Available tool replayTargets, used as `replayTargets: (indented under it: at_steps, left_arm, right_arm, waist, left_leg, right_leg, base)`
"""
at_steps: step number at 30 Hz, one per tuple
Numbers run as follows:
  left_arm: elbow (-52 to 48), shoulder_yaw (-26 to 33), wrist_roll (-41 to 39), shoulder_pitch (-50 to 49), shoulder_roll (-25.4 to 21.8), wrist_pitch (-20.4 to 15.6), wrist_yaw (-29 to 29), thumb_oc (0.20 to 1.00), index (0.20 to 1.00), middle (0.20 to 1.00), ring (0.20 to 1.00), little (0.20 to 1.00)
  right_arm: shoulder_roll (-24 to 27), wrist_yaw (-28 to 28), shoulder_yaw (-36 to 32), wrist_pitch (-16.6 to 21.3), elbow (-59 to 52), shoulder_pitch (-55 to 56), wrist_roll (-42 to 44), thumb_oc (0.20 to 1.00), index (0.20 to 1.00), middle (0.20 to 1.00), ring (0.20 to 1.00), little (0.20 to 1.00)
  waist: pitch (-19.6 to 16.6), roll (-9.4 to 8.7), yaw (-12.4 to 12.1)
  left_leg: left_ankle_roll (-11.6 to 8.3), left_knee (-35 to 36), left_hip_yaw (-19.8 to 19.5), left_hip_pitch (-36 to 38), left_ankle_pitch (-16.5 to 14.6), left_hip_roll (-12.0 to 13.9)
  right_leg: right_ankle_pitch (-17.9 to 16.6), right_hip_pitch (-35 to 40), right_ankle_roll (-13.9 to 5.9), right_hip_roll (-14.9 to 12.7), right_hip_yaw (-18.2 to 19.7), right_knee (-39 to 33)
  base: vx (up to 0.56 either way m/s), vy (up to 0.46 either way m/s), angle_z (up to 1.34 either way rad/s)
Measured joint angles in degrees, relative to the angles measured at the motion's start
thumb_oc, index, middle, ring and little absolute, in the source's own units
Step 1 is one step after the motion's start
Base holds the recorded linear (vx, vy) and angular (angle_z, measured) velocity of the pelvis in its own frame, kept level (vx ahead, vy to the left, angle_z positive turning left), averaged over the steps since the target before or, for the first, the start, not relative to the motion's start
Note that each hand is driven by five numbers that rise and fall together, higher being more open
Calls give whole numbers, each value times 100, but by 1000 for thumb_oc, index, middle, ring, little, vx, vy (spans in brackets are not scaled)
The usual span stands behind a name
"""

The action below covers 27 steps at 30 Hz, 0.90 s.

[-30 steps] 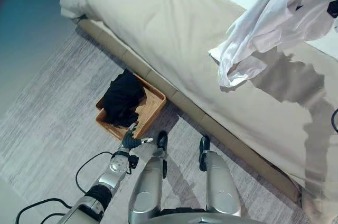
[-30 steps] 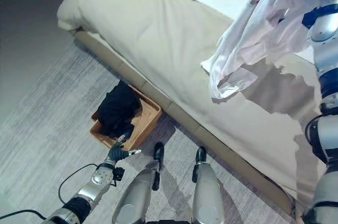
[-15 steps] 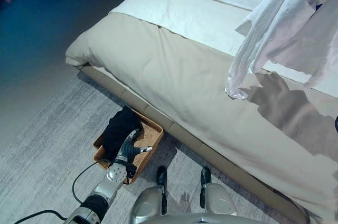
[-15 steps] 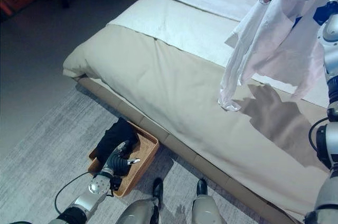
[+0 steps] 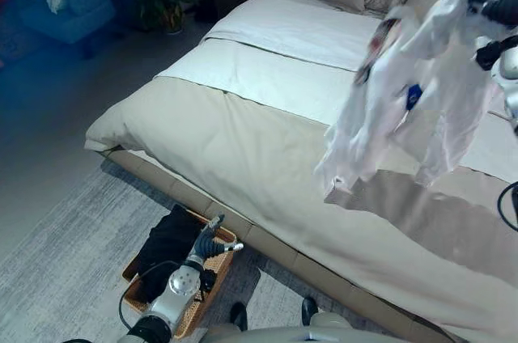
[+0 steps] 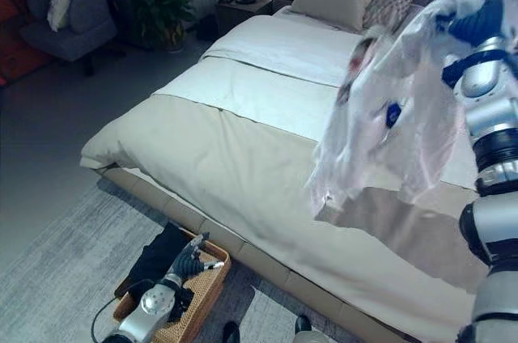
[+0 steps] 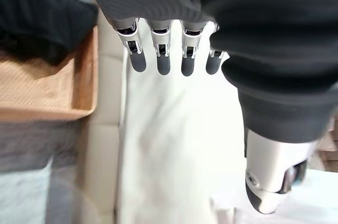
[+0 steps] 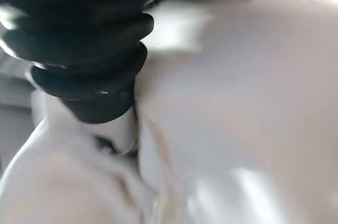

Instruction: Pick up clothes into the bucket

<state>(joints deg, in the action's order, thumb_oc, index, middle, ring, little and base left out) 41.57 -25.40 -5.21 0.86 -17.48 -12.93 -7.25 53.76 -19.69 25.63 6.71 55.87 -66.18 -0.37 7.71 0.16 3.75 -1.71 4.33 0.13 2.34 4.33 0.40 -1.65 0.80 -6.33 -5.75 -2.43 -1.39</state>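
White garment (image 6: 380,108) hangs over the bed (image 5: 243,133), clamped in the raised right hand (image 6: 476,19), well apart from the floor basket (image 6: 190,311); trailing cloth may snag or miss it, left hand (image 5: 206,239) relaxed, empty.

No readable text, label, number or sign anywhere here. The white shirt (image 5: 421,108) hanging over the bed (image 5: 243,141) carries a small blue patch and a reddish printed patch, but both are too small and blurred to make out any letters. The woven basket (image 5: 212,266) on the floor bears no marking that can be read.
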Motion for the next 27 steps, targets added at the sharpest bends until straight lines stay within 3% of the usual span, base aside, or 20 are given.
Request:
replayTargets:
  at_steps: [18,27]
  left_arm:
    - [410,-3,2,-213,153,42,-14,1000,1000,1000,1000,1000]
    - [-1465,100,-70,0,-233,93,36,1000,1000,1000,1000,1000]
  right_arm:
    - [-199,62,-4,-18,311,80,-247,200,200,200,200,200]
    - [1,-85,-210,-33,-600,92,-180,200,200,200,200,200]
  waist:
    - [-59,81,-36]
    - [-73,80,2]
  left_leg:
    - [3,2,-102,31,7,-3]
    - [4,62,-178,218,7,3]
  right_leg:
    - [-129,238,37,10,-141,-291]
    - [-128,465,34,18,-198,-372]
  base:
    - [3,-4,3]
    - [15,-5,3]
